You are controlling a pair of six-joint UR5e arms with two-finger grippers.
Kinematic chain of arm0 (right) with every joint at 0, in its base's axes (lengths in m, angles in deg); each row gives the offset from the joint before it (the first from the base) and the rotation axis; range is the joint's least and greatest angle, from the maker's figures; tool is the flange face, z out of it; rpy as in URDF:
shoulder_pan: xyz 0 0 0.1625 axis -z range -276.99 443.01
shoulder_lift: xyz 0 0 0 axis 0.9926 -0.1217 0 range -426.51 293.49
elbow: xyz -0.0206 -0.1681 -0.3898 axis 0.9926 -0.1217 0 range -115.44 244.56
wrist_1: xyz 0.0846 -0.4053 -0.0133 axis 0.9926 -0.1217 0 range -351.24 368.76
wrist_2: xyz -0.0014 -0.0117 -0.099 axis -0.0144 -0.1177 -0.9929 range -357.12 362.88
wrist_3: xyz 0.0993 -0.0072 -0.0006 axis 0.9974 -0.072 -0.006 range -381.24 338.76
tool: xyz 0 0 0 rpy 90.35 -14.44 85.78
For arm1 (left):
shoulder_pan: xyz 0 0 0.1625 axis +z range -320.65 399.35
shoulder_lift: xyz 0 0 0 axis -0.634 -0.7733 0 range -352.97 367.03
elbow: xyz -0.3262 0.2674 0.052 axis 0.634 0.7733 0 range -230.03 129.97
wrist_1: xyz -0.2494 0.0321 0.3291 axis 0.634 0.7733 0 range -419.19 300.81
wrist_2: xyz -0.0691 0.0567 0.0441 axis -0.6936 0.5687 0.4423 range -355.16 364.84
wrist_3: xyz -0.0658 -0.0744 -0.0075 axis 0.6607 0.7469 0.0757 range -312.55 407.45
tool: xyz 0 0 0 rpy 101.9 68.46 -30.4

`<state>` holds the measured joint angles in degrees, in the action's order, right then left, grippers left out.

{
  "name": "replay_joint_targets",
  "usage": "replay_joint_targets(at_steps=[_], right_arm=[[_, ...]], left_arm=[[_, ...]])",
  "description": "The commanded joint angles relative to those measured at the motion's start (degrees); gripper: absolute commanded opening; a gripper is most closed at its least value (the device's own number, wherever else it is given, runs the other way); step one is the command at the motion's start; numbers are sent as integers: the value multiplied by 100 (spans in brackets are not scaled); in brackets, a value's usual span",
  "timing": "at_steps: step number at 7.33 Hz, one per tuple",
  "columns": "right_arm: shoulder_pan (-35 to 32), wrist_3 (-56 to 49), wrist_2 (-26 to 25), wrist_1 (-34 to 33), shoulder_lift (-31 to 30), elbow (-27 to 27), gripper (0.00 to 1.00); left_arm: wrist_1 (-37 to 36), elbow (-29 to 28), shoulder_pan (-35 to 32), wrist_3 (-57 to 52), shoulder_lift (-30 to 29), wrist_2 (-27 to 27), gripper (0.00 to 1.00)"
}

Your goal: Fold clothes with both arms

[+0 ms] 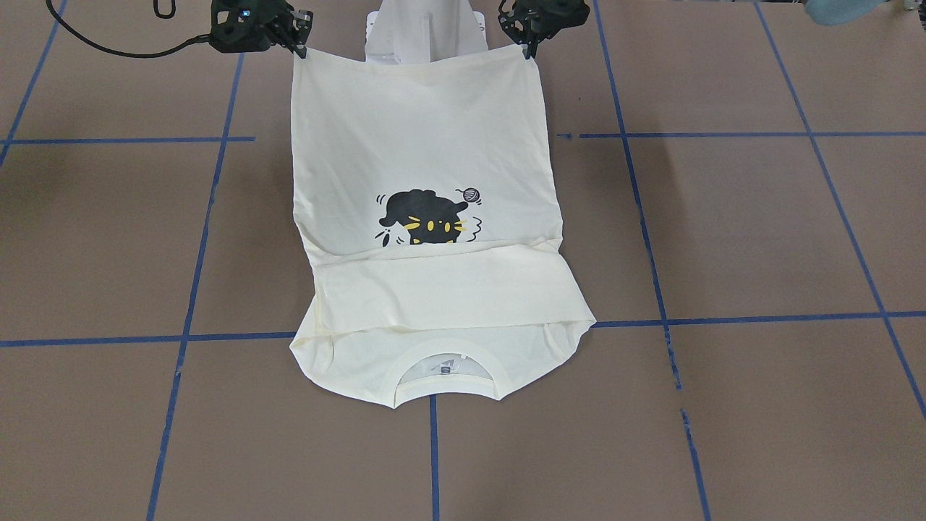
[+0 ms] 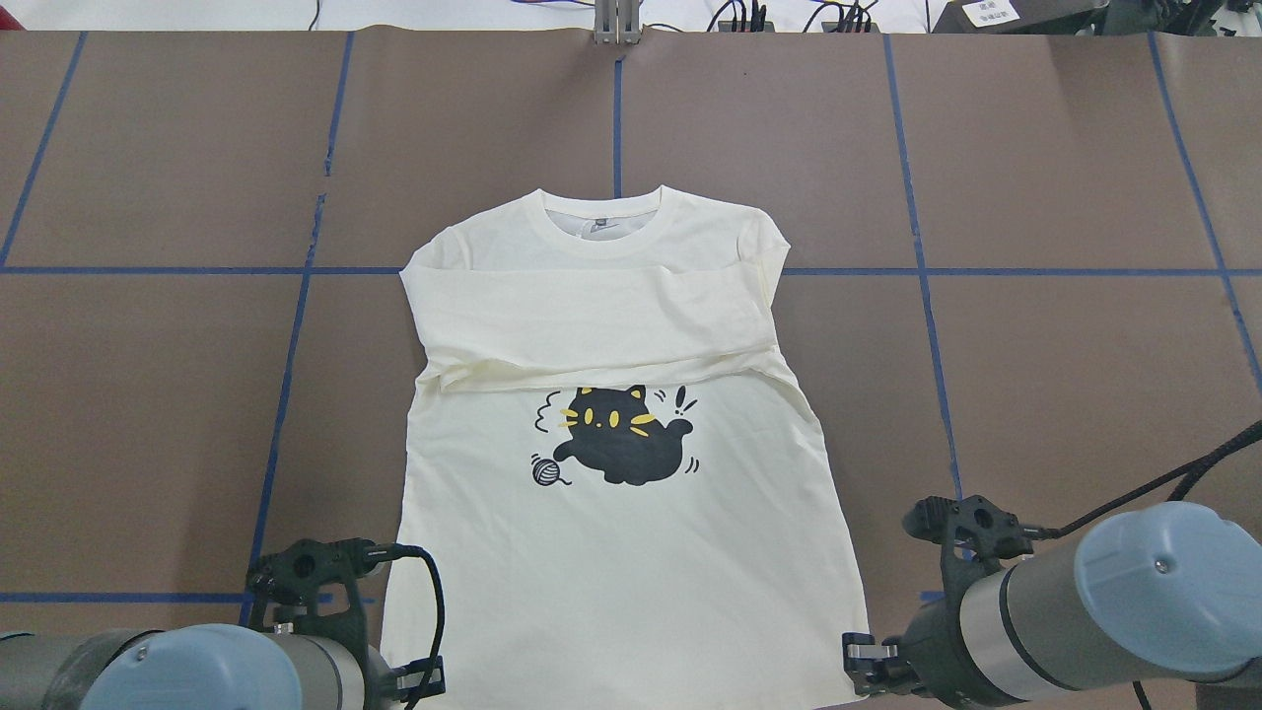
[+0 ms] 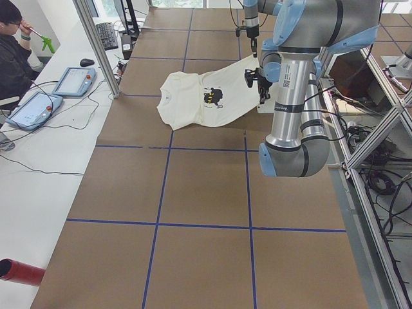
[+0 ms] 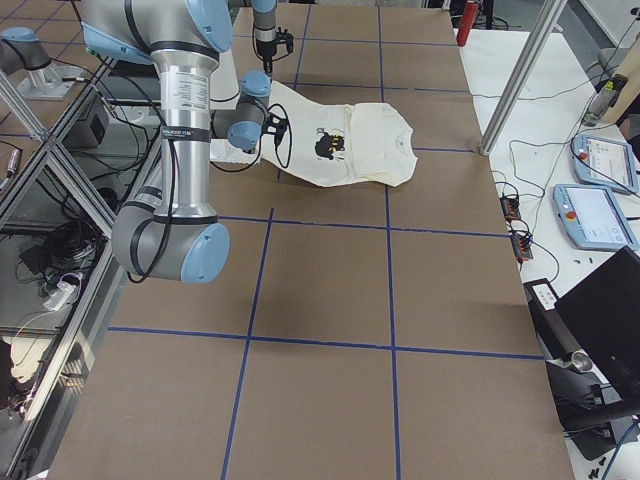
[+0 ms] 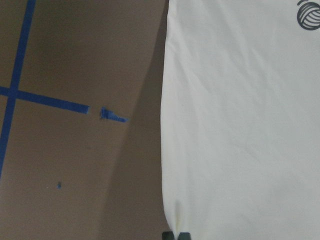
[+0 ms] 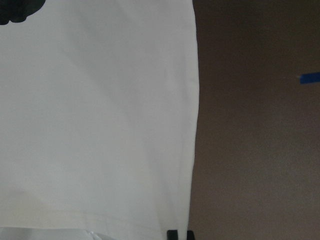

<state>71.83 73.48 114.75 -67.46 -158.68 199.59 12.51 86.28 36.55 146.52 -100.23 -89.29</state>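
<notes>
Seen from across the table, the shirt (image 1: 427, 130) fills the middle of the frame. Its collar (image 1: 445, 373) is toward the bottom edge and its hem at the top, print side up. Both sleeves (image 1: 441, 289) are folded across the chest, their edge running along the black cat (image 1: 427, 217). The left gripper (image 1: 530, 49), at the upper right, is pinched tight on one hem corner. The right gripper (image 1: 300, 49), at the upper left, is pinched tight on the other, and the hem is stretched straight between them in front of the white pedestal (image 1: 423, 29). From overhead, the shirt (image 2: 631, 572) lies in the centre of the brown table (image 2: 1035, 394), its collar at the top over a blue tape line (image 2: 618, 128). The grippers sit at the lower left (image 2: 422, 680) and lower right (image 2: 856, 663) corners of the cloth. The left side view shows the shirt (image 3: 193, 100) in the upper middle, hem end raised toward the arms and collar end flat, with a person (image 3: 13, 58) at the upper left edge. The right side view shows the same slope in the shirt (image 4: 360, 145), again in the upper middle. In the left wrist view cloth fills the right half, and the fingertips (image 5: 184, 235) at the bottom edge are closed on its corner. In the right wrist view cloth fills the left half, with the fingertips (image 6: 172, 234) at the bottom edge closed on the cloth's edge.
</notes>
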Motion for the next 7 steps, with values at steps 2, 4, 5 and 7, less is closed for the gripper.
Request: replay_joint_targets(at_steps=[2,4,5,7], right_arm=[[-724,-41,19,55,224,-281,0],[-1533,-557,10,107,760,-799,0],[-1998,-603,36,125,1223,-1194,0],[-2755,-604,45,125,2050,-2256,0]], left_arm=[[10,45,-376,-248,-138,-9,0],[10,-95,-1489,-1130,-322,-279,0],[1,-400,-2078,-1692,-497,-568,0],[324,-1356,-2689,-2093,-814,-563,0]])
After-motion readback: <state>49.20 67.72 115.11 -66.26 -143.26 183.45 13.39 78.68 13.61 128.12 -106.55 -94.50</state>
